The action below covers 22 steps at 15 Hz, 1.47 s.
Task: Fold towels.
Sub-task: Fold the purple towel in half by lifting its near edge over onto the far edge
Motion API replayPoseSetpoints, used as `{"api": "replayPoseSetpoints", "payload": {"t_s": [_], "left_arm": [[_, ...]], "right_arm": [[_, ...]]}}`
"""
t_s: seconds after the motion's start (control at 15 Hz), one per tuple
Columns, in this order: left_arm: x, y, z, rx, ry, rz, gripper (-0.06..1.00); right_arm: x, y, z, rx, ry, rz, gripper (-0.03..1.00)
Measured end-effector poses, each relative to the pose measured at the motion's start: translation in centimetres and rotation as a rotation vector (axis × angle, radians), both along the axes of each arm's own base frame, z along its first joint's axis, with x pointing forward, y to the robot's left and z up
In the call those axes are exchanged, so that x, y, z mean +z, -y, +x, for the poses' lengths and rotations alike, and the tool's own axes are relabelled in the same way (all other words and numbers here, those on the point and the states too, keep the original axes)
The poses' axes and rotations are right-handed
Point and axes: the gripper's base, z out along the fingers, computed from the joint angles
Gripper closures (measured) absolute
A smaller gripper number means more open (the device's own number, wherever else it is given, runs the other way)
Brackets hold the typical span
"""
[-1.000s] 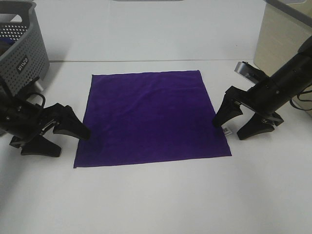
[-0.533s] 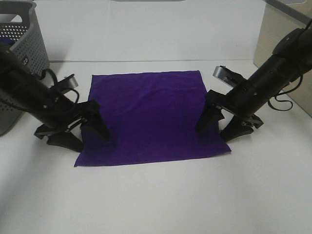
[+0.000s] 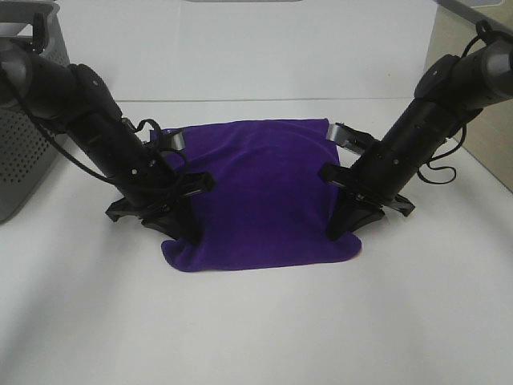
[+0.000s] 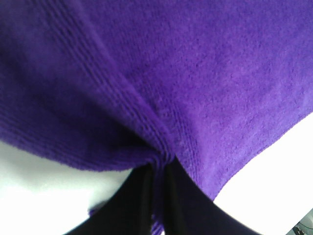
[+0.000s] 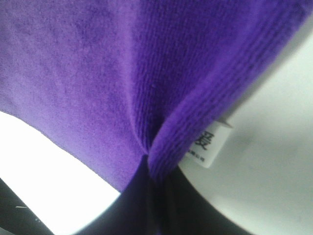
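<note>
The deep purple towel [image 3: 258,192] lies on the white table, its near side bunched and narrowed. My left gripper [image 3: 183,227] is shut on the towel's near left edge; the left wrist view shows the cloth [image 4: 195,73] pinched into a fold between the black fingers [image 4: 139,200]. My right gripper [image 3: 341,227] is shut on the near right edge; the right wrist view shows the cloth [image 5: 98,63] pinched there, with the small white tag [image 5: 209,143] hanging beside the fold. The towel's far edge still rests flat on the table.
A grey perforated basket [image 3: 24,156] stands at the far left behind my left arm. A beige cabinet [image 3: 473,120] is at the far right. The white table [image 3: 256,329] stretches in front of the towel.
Both grippers moved inward from beside the towel, closed on its near side edges and drew them toward the middle, so the near part of the towel is now bunched and narrower.
</note>
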Motion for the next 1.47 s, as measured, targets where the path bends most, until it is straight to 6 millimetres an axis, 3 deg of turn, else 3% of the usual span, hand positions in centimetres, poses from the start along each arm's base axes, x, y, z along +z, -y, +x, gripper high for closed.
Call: {"api": "replayPoseSetpoints", "payload": {"t_s": [0.2,0.4,0.47,0.53,0.67,0.73,0.87,1.13,1.33,1.47], "left_arm": [[0.0,-0.1,-0.1,-0.034,0.008,0.003,0.94],[1.2,-0.4,-0.5,-0.132,0.027,0.047,0.94],[1.9,-0.5,-0.8,-0.158,0.041,0.062,0.94],[5.1,-0.6,-1.1,-0.162,0.070,0.052,0.94],[8.2,-0.8,-1.5,-0.145,0.097,0.053,0.94],[9.2,-0.9,-1.5,-0.134,0.127,0.066,0.94],[10.2,-1.0,-0.7,-0.115,0.183,0.086,0.94],[12.8,-0.6,3.2,-0.094,0.404,0.132,0.94],[11.6,0.0,6.3,-0.108,0.449,0.156,0.94],[9.4,-0.5,8.3,-0.069,0.436,0.166,0.94]], "right_arm": [[0.2,0.0,0.0,0.004,0.001,0.002,0.94],[1.9,0.1,0.0,0.008,0.060,-0.027,0.94],[3.7,0.0,0.1,-0.008,0.101,-0.012,0.94],[8.4,-0.2,0.1,-0.018,0.218,0.018,0.94],[12.1,-0.3,-0.3,-0.033,0.312,0.041,0.94],[13.0,-0.3,-0.2,-0.047,0.329,0.047,0.94],[13.9,-0.4,0.6,-0.045,0.367,0.049,0.94],[14.9,-1.0,5.7,-0.040,0.505,0.026,0.94],[14.4,-1.4,9.4,-0.065,0.564,-0.001,0.94],[12.2,-1.5,11.1,-0.079,0.546,-0.021,0.94]]}}
